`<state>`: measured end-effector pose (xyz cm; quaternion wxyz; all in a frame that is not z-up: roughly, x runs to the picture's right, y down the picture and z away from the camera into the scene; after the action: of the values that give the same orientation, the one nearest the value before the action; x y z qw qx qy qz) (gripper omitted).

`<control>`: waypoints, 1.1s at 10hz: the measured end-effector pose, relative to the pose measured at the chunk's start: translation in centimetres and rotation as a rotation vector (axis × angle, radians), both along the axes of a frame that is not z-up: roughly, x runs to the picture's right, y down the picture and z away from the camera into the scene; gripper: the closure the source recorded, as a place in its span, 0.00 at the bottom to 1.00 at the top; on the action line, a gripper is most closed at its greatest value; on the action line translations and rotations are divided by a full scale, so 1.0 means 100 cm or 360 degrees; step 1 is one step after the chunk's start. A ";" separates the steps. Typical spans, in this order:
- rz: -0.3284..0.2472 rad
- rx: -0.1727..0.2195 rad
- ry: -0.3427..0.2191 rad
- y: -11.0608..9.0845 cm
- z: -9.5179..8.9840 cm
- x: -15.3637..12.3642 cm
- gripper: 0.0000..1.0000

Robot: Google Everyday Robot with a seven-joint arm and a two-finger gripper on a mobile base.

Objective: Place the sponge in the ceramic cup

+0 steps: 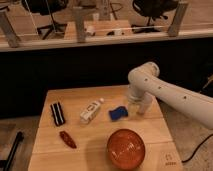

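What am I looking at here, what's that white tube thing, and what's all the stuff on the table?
There is just one camera, looking down on a wooden table. The white tube is a robot arm reaching in from the right. At its tip is a two-finger gripper, the part that grabs things. It is open and holds nothing, and it sits low, right by the blue sponge and the tall pale ceramic cup. Also on the table are a white bottle, a flat black object, a small dark-red item, and a shiny orange bowl nearest the camera.
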<state>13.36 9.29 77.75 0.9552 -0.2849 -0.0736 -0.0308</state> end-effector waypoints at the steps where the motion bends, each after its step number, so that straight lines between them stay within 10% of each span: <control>1: 0.0015 -0.0004 -0.0012 0.004 0.005 -0.002 0.20; 11: 0.0130 -0.0033 -0.0073 0.018 0.027 -0.013 0.20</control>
<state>12.06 11.05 80.44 0.9508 -0.2907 -0.1074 0.0024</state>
